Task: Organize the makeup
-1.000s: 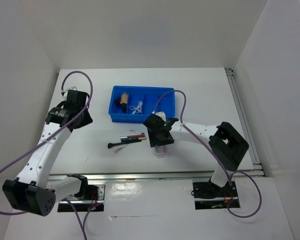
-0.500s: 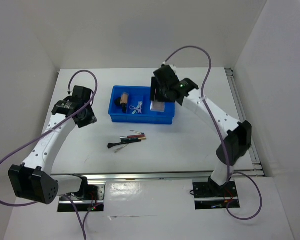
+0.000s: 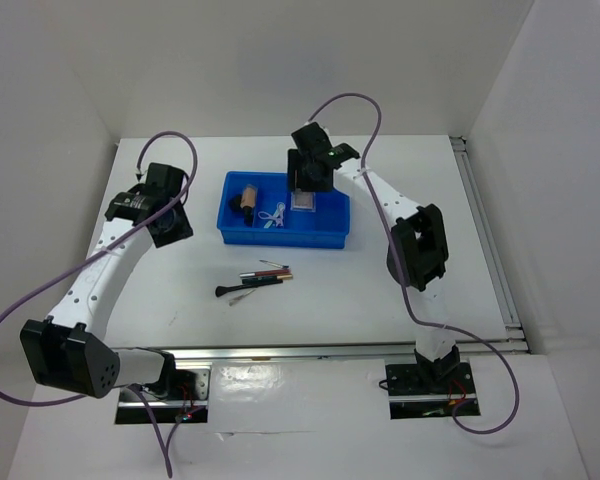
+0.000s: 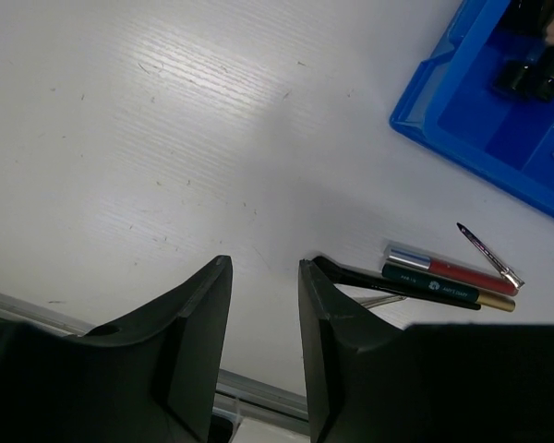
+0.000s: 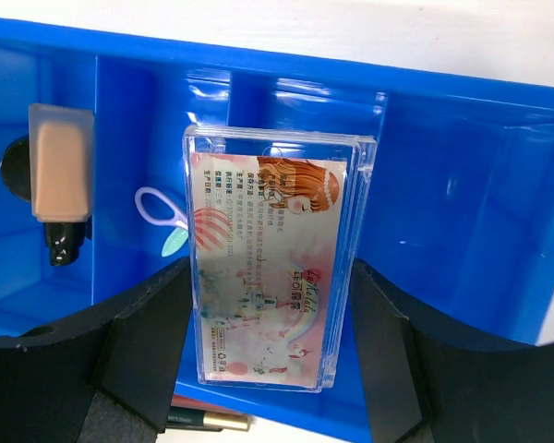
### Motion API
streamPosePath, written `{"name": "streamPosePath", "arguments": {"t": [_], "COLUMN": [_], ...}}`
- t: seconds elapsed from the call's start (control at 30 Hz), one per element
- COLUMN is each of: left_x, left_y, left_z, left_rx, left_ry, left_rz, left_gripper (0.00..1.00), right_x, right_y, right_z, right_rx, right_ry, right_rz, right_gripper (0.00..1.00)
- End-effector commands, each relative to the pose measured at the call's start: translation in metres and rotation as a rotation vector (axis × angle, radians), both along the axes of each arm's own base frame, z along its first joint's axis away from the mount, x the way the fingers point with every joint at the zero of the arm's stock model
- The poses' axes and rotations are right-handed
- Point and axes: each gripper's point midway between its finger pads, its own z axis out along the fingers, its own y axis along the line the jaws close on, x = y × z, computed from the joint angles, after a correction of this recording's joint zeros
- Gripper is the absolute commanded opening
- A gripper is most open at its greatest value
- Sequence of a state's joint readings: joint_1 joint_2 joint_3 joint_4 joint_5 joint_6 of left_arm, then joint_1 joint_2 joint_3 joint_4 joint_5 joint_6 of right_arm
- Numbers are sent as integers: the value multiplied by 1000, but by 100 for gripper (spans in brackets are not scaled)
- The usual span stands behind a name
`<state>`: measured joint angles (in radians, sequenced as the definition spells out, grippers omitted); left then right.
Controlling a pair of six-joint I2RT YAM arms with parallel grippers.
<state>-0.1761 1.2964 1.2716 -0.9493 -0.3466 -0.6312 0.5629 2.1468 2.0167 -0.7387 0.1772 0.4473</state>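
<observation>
**Blue tray (image 3: 280, 237) now has the clear packet (image 5: 268, 231) hanging over it**

A second ago the right gripper (image 5: 270, 277) is low over the white table (image 3: 340, 300), just beside the pencils (image 3: 265, 274), with the packet in it. Now that arm is stretched far out and the packet is over the middle of the tray. The two black fingers (image 5: 152, 341) press on the packet's long sides and hold it tight. The packet is flat, with its pink picture facing up. It is above a wall between two boxes of the tray, so I cannot tell which box it is over.

Near the arms, the pencils lie side by side on the table, and the black-tipped brush (image 3: 228, 290) touches their left end. They have not moved. There is lots of bare table all round them and up to the tray's front edge.

The left gripper (image 4: 264, 268) is out on the left, well apart from the tray. It has gone a little farther back. Its fingers are partly open, with nothing between them.

Farther off, in the tray, the tan stub (image 5: 60, 175) lies in the left box. The lilac piece (image 5: 157, 208) lies in the next box, just left of the packet. The box on the right shows only blue floor.
</observation>
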Motion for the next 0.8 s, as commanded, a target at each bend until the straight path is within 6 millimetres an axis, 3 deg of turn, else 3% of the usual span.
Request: {"name": "streamPosePath", "arguments": {"t": [0.0,0.1,0.37,0.4,0.57,0.67,0.77], "left_x": [1,1,1,1,-2,-2,-2], "left_y": [7,6,8,8,10,10,10], "left_z": [8,8,8,8,10,10,10], "left_rx": [20,16,28,28,36,36,36], "left_ry": [-29,-35,-34,-34,-35,-35,-35], "left_rz": [6,-7,-9,-9,-4,-4,-4], "left_gripper": [48,48,48,48,48,48,48], "right_x": [13,11,22,23,25,25,21], "right_y": [11,10,9,7,6,6,9], "right_z": [11,-6,-47,-50,-51,-40,-14], "right_rx": [57,51,-2,-16,-28,-18,-1], "right_ry": [-55,-34,-4,-2,5,-12,-49], "right_rz": [14,7,-18,-27,-33,-33,-29], "right_gripper": [55,61,63,71,97,100,100]}}
